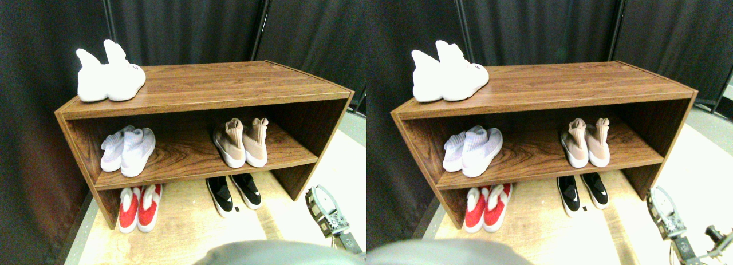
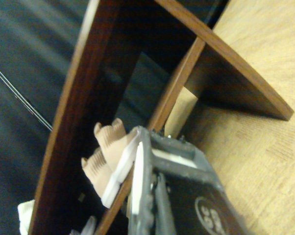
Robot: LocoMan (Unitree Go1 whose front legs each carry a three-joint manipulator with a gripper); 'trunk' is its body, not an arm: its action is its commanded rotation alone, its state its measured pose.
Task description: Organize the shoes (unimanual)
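My fingers above the floor by the shelf's right end, holding nothing, grip state indeterminate, tan shoes paired on middle shelf up-left of my fingers, black shoes on floor just left, apart.

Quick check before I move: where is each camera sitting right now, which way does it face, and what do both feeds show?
Stereo pair view: on the robot's body, facing forward and down at the wooden shoe rack; the right claw shows at lower right.
Wrist view: behind the right claw, looking along it at the rack's open front from above the floor; its dark jaw frame fills the lower part.
Shared: the rack and the tan-beige pair on the middle shelf.
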